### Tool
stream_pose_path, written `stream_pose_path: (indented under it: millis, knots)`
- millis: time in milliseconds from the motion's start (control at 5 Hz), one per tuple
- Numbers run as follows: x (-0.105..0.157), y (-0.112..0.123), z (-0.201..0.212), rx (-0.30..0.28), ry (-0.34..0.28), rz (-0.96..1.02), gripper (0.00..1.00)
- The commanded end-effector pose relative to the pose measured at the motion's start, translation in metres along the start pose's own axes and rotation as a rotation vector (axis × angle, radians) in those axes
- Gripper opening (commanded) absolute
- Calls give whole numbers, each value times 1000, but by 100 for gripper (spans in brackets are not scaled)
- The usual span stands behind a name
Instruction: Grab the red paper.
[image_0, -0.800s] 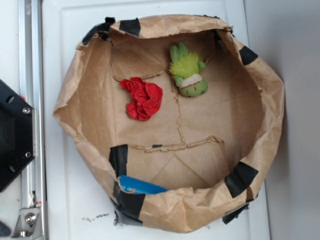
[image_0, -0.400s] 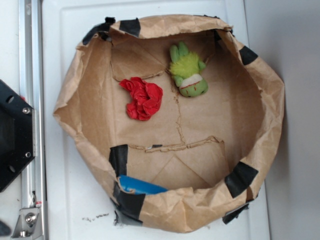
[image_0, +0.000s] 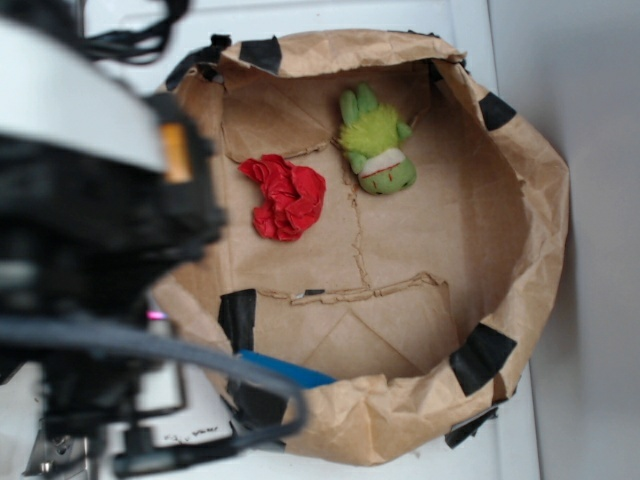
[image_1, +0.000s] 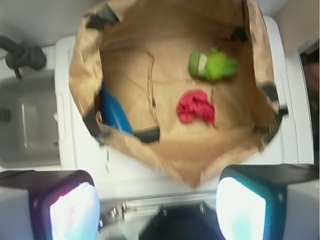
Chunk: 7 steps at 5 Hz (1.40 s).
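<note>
Big brown paper bag (image_0: 520, 200) fills the frame, rolled open, taped edges. Robot arm (image_0: 90, 230) blurs across the left side, outside the bag. Gripper (image_1: 157, 205) at bottom of wrist view, fingers spread wide, holding nothing. Green plush toy (image_0: 376, 140) upper center. Red paper (image_0: 287, 196) left of center on bag floor, untouched; likely light, soft, crushable, so pinch across the bunched middle. Blue thing (image_0: 285, 369) lower left.

Paper bin (image_0: 540, 200) holds red paper (image_0: 288, 198) left of plush toy (image_0: 377, 140) — apart.
</note>
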<state>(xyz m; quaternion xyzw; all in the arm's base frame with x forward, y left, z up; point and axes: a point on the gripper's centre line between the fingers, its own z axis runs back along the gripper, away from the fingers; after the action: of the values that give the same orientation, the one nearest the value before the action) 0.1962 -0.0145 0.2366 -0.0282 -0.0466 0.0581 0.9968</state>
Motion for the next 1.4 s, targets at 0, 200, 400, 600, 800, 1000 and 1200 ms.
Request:
stream_pose_path:
  millis: [0, 200, 400, 600, 800, 1000, 1200]
  knots:
    - [32, 15, -20, -1, -89, -290, 100]
    - [38, 27, -37, -36, -52, -406, 100]
    - [46, 31, -58, 7, 0, -488, 100]
    - [50, 32, -81, 27, 72, -534, 100]
    - [45, 36, -109, 67, 79, -618, 100]
    - [41, 42, -128, 68, 68, -666, 100]
    - [38, 51, -134, 51, 59, -652, 100]
